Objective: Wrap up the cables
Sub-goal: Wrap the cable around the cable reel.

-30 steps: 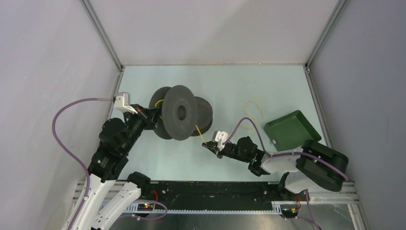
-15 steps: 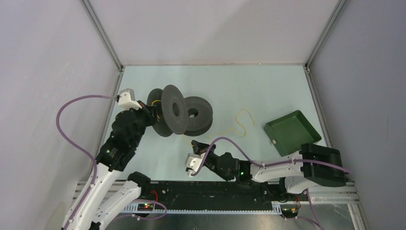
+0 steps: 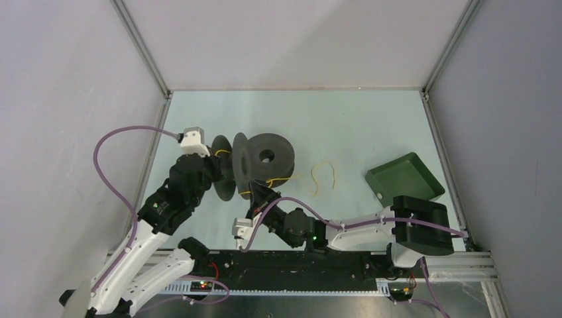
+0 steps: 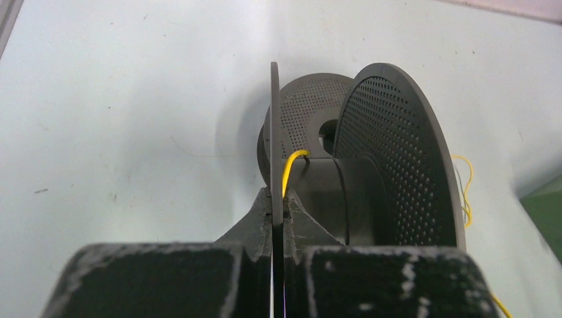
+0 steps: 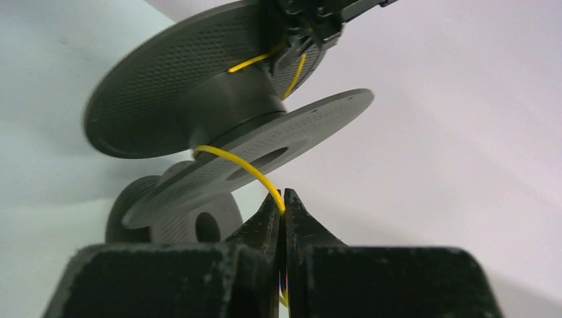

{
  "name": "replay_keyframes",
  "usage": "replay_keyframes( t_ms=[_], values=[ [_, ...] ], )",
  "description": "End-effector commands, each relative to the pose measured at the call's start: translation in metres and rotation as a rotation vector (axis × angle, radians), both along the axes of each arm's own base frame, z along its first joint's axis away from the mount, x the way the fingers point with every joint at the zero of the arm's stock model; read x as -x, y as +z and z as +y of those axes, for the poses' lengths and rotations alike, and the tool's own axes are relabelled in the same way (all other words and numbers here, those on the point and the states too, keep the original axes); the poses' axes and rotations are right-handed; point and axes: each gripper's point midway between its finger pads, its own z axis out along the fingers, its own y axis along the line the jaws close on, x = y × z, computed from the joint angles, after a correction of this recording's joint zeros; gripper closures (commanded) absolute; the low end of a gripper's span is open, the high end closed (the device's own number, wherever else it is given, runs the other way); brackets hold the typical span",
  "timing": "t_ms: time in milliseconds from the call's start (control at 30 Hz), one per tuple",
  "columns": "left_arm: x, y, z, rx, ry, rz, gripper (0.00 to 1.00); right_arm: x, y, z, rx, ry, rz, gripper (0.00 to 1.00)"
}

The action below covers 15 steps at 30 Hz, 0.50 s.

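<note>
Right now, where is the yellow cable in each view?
Top external: the yellow cable lies looped on the table at centre, running left to the spool.
Left wrist: it arches up at centre, beside the flange clamped by the left gripper.
Right wrist: at centre, curving from the spool's core into the right gripper.
Shared landmark: the dark grey spool.

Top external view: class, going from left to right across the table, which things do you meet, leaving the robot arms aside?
Left to right: upright dark grey round spool → flat-lying dark grey round spool → loose thin yellow cable → dark green square tray.
</note>
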Motion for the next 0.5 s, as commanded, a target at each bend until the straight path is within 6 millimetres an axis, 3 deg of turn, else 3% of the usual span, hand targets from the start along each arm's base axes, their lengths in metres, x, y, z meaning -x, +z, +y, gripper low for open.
replay_keyframes(
  t_ms=[0, 300, 467],
  values=[
    [0.006, 0.018, -0.005, -0.023, -0.080, -0.050, 1.00, -0.011, 0.055, -0.008, -0.139, -0.035, -0.087, 0.96],
    [0.025, 0.018, -0.026, -0.032, -0.274, -0.054, 1.00, -0.024, 0.077, -0.018, -0.197, 0.015, -0.016, 0.85],
    [0.034, 0.011, -0.039, -0.018, -0.354, -0.011, 1.00, -0.030, 0.085, -0.026, -0.241, 0.010, 0.014, 0.85]
  ],
)
